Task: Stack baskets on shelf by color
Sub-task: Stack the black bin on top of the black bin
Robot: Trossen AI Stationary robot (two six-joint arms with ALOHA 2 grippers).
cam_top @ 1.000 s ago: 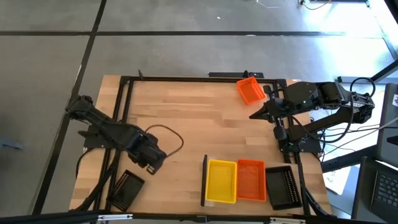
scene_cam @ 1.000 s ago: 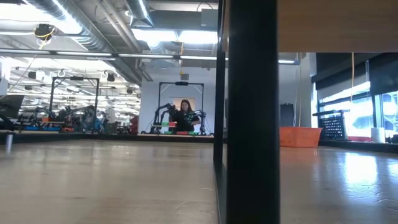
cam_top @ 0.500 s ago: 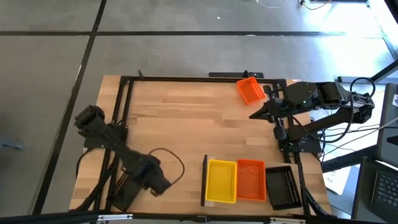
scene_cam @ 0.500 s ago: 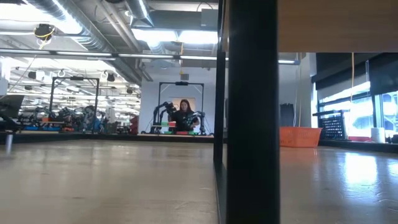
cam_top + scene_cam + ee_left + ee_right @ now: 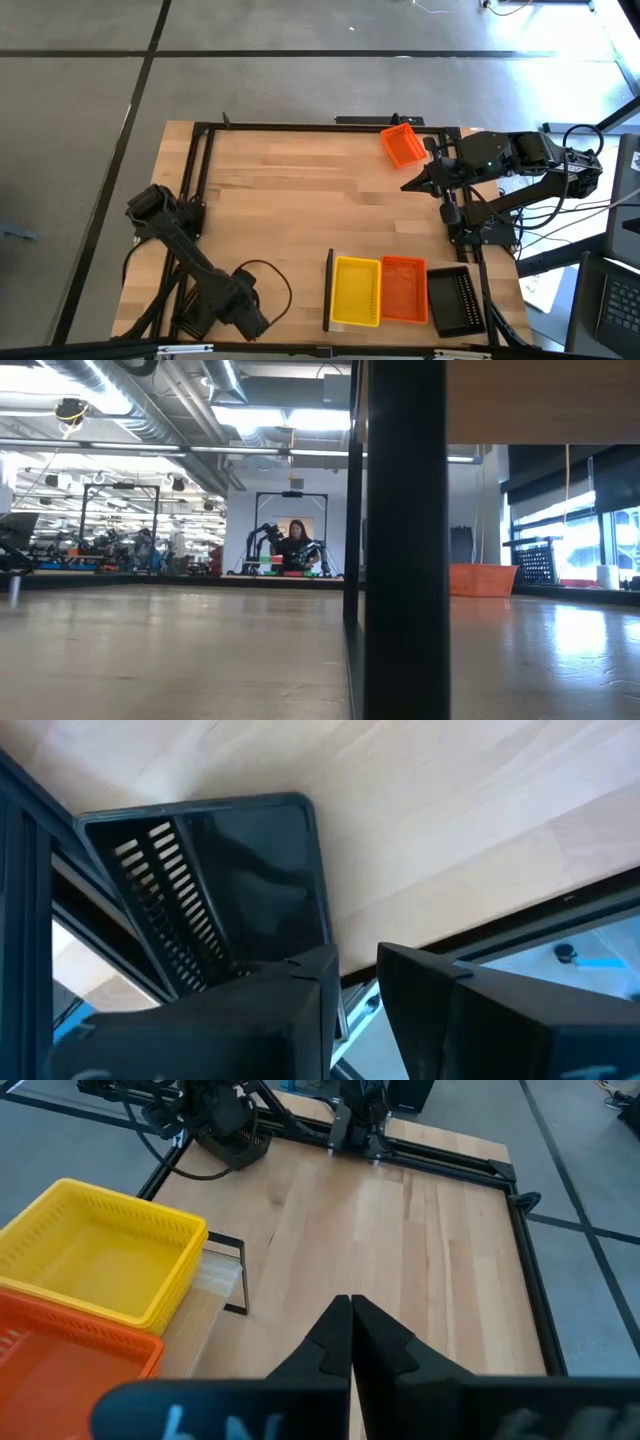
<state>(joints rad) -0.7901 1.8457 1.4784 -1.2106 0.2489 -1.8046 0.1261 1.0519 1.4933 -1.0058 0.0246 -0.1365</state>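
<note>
You've got the L tool [image 5: 246, 312] w/ fingers slightly apart over the black basket [image 5: 225, 880] at the bench [image 5: 300, 200] corner, R tool [image 5: 408, 186] closed, parked near the orange basket [image 5: 402, 146].

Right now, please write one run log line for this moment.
left end effector: open, over black basket | right end effector: shut, idle | shelf: yellow, orange, black stacks

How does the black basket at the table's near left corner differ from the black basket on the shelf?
The black basket at the left corner lies on the bare tabletop, alone, with the left gripper right beside it; the black basket on the shelf sits next to the orange basket, no gripper near it. The corner one lies askew to the table edge; the shelf one is square. Both are dark slotted rectangles.
</note>
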